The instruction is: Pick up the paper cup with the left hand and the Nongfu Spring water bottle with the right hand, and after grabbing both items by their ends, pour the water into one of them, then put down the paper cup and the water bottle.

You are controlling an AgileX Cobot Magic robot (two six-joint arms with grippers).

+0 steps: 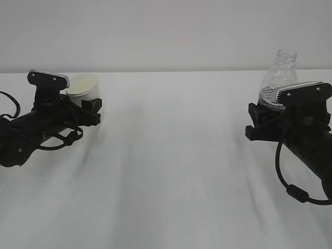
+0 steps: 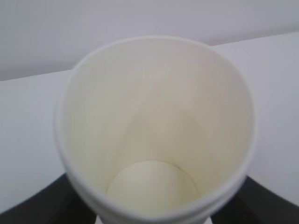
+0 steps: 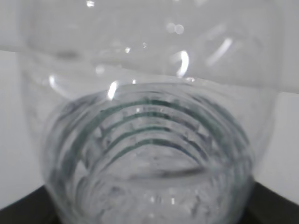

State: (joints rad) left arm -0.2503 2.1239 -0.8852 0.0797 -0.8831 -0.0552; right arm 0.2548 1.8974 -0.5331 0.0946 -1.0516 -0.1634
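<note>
The white paper cup (image 1: 83,86) sits between the fingers of my left gripper (image 1: 86,104), low over the table at the left and tipped so its cream inside shows. In the left wrist view the cup (image 2: 154,116) fills the frame. Its bottom looks dry, and a black finger (image 2: 28,210) presses at each lower side. My right gripper (image 1: 262,122) is shut on the lower body of the Nongfu Spring water bottle (image 1: 280,72), whose capless neck points up. Seen from the right wrist, the ribbed bottle (image 3: 149,140) hides all but the tips of the jaws. I cannot make out the water clearly.
A white table (image 1: 171,171) spreads between the two arms, with a pale wall behind it. Black cables loop beside each arm, one at the right (image 1: 290,189).
</note>
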